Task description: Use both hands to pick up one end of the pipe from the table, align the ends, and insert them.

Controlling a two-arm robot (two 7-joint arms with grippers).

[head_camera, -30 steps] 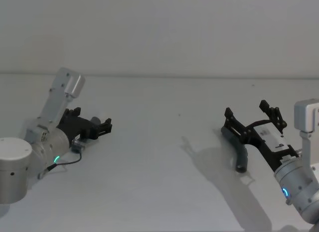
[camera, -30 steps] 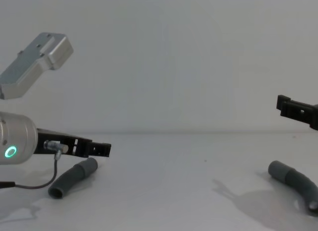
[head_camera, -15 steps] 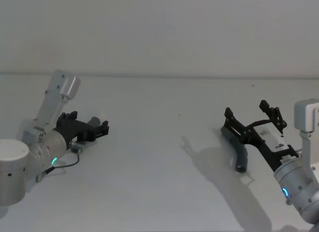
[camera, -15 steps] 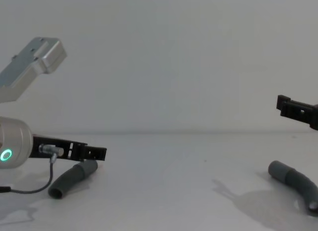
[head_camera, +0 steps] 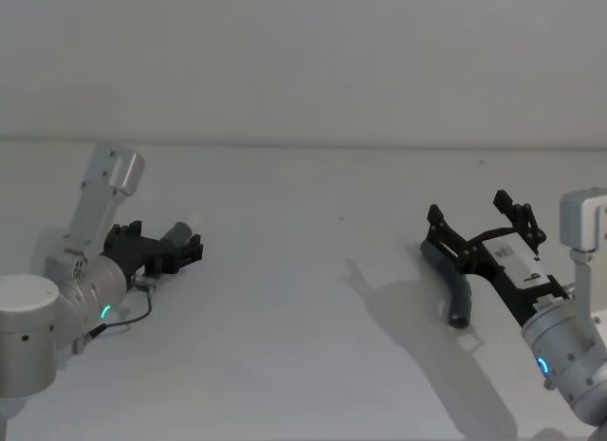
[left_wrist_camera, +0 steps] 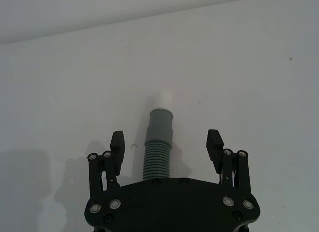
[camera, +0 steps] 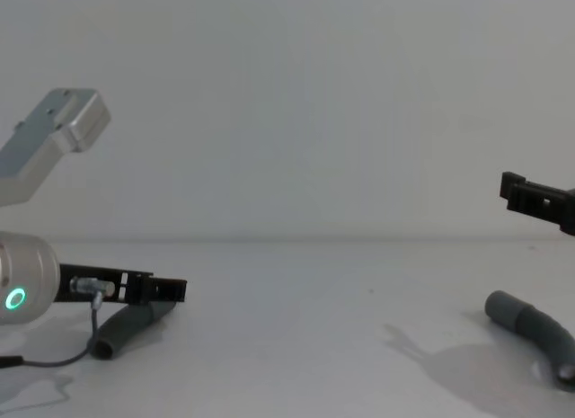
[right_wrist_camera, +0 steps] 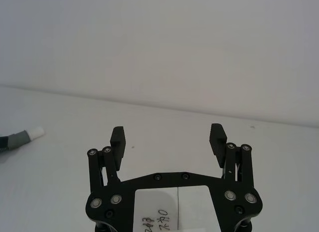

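The pipe lies in two pieces on the table (head_camera: 303, 299). In the left wrist view the left piece (left_wrist_camera: 159, 142) is ribbed, with a grey cuff and a narrow white tip. My left gripper (left_wrist_camera: 166, 139) is open and low over it, one finger on each side with a gap to the hose. The chest view shows this gripper (camera: 160, 288) just above the piece (camera: 121, 328). The right piece (head_camera: 457, 291) is dark and curved, and lies under my right gripper (head_camera: 469, 209). The right gripper (right_wrist_camera: 167, 132) hangs open and holds nothing, raised above its piece (camera: 532, 326).
A thin grey cable (head_camera: 128, 316) loops from the left wrist down onto the table. A pale wall rises behind the table's far edge (head_camera: 303, 145). Open tabletop spans the stretch between the two arms.
My left gripper has sunk and drawn back toward the left, coming down around the left hose piece. The right arm and right piece have stayed still.
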